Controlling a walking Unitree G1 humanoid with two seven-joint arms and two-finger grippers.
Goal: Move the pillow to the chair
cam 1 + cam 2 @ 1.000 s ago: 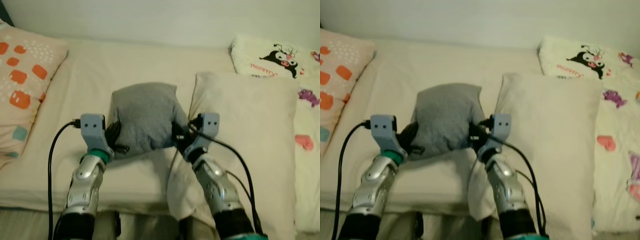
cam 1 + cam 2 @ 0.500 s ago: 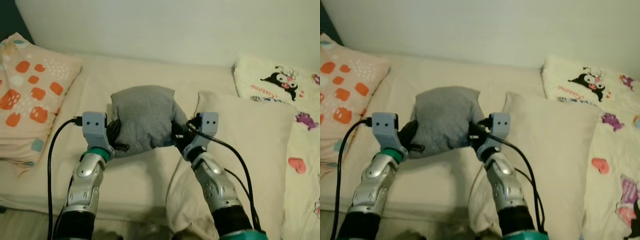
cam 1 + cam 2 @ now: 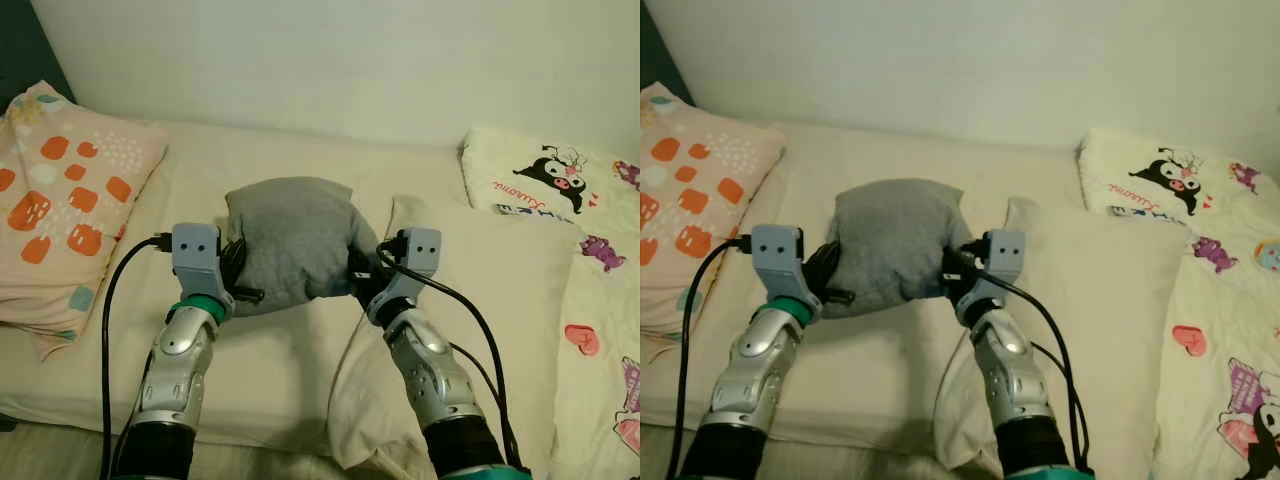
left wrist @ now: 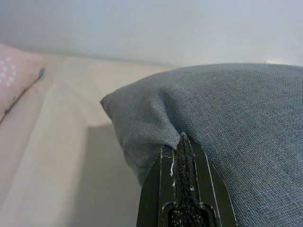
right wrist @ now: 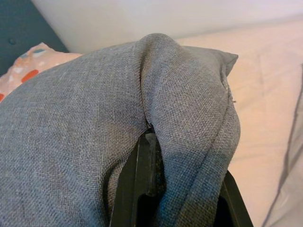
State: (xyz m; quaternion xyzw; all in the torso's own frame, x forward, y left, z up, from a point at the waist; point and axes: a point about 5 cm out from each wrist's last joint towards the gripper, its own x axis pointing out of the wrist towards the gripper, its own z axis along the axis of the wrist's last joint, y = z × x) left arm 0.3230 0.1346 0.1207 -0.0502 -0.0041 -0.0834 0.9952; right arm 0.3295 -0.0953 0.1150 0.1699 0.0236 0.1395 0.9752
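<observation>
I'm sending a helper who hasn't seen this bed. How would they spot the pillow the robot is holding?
On the bed against the wall, look between the robot's left gripper and right gripper, both pinching fabric. The gray pillow sits there, small, plump and plain, unlike the orange-patterned pillow, the cream pillow and the cartoon pillow.

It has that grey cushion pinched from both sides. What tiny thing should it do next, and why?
Probably lift it a little higher, straight up. The left gripper and right gripper each pinch a side of the grey pillow, its fabric bunched in their fingers, so the hold looks firm. The pillow hangs low over the bed, close to the cream pillow, and no chair is in sight.
</observation>
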